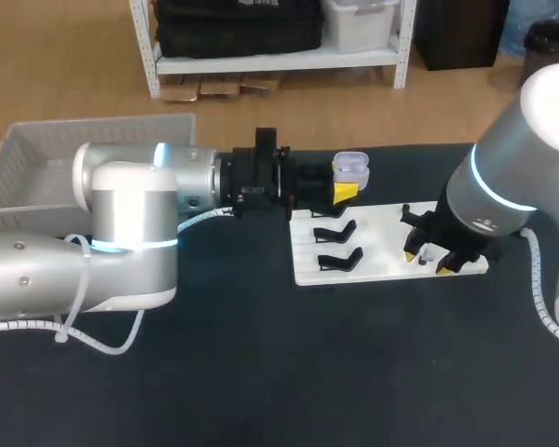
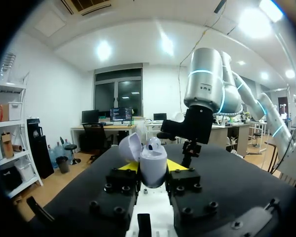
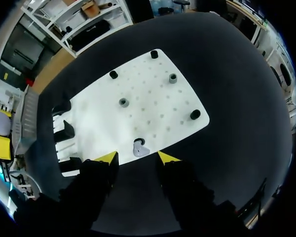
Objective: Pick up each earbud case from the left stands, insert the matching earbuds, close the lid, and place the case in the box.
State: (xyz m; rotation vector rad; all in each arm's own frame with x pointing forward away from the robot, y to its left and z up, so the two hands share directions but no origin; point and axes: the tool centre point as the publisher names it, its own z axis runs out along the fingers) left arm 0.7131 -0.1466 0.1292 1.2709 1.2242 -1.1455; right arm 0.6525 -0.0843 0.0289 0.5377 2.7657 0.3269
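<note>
Our left fingers (image 2: 129, 166) pinching an open earbud case (image 2: 154, 160), our right fingers (image 3: 107, 158) spread over an earbud (image 3: 139, 148) on the white board (image 3: 148, 103)

The left arm (image 1: 121, 214) reaches in level from the left. The left gripper (image 1: 347, 186) points sideways, both fingers pressed on an open earbud case (image 2: 153, 165). The right arm (image 1: 503, 177) slants down to the left, and the right gripper (image 3: 138, 158) has its fingers spread and holds nothing.
</note>
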